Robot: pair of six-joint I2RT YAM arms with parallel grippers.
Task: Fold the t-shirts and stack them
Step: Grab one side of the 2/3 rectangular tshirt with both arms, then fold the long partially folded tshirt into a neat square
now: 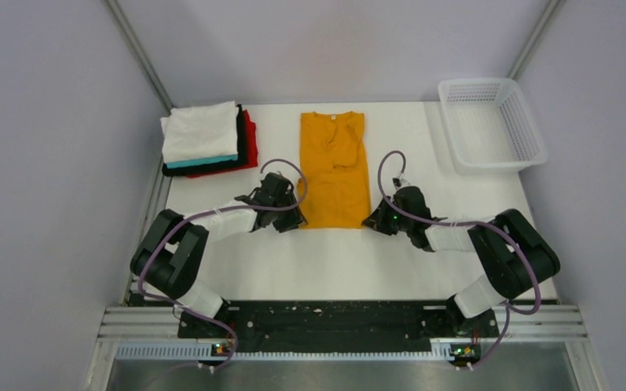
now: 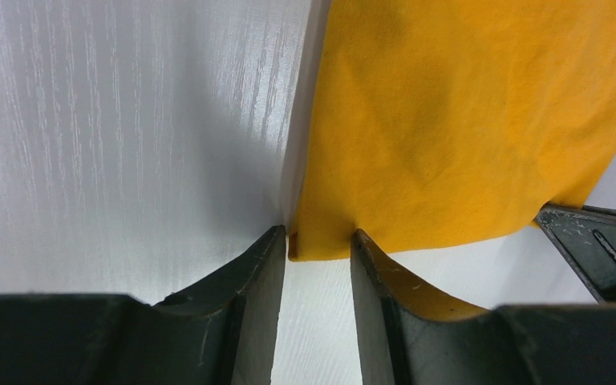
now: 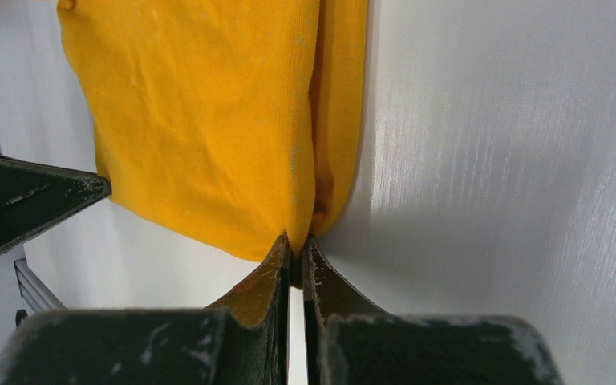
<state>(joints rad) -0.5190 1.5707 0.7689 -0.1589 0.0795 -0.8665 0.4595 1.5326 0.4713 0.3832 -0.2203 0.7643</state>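
Pinching near-right hem corner of orange-yellow t-shirt, right fingers closed on cloth; left fingers parted, straddling near-left corner, apparently unclamped

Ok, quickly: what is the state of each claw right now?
Left claw: open, tips on either side of a corner of the orange shirt.
Right claw: closed on the orange shirt's edge.

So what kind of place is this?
Probably a lab robot test cell: plain grey wall panels on aluminium framing, two robot arms mounted at a white table, and an orange t-shirt laid out.
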